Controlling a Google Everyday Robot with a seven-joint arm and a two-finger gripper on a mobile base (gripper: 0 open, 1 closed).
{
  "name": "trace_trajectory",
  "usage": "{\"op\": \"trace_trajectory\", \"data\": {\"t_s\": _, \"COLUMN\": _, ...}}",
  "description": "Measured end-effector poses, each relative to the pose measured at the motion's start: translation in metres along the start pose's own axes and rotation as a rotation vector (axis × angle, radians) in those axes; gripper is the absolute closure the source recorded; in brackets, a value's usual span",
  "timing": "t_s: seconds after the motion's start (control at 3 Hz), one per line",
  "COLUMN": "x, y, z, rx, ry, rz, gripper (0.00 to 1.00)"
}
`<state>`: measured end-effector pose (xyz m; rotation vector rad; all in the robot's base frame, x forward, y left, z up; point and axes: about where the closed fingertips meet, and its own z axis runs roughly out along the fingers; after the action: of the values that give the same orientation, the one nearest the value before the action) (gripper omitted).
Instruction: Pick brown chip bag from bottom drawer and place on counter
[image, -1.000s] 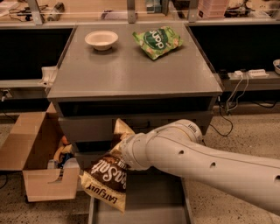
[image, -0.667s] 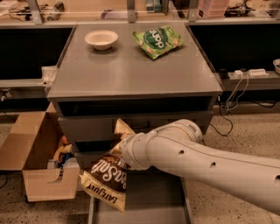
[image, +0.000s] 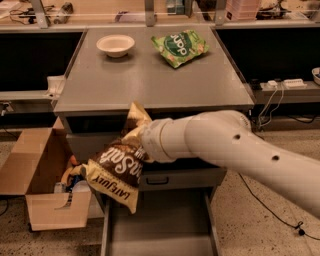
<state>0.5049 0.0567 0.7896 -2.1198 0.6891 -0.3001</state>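
My claw (image: 142, 144) clamps the brown chip bag (image: 117, 167), slanting down-left over the bottom drawer (image: 160, 235); the counter (image: 150, 80) lies higher and farther back

The white arm (image: 235, 147) reached leftward from the lower right. The pincer (image: 139, 144), mostly hidden at its tip just below the desk (image: 150, 85) front edge, gripped the brown chip bag (image: 116, 172) aloft.

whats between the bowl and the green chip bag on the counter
Only bare counter between bowl and green chip bag, in the camera view. The end effector is below the counter's front edge, at the brown chip bag.
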Motion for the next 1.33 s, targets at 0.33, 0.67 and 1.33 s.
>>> {"op": "trace_trajectory", "data": {"t_s": 0.33, "x": 0.044, "y": -0.081, "z": -0.050, "rx": 0.156, "ry": 0.026, "rz": -0.059, "gripper": 1.00}}
{"op": "trace_trajectory", "data": {"t_s": 0.67, "x": 0.046, "y": -0.085, "z": -0.049, "rx": 0.160, "ry": 0.019, "rz": -0.048, "gripper": 1.00}}
{"op": "trace_trajectory", "data": {"t_s": 1.33, "x": 0.114, "y": -0.149, "z": -0.066, "rx": 0.192, "ry": 0.135, "rz": -0.060, "gripper": 1.00}}
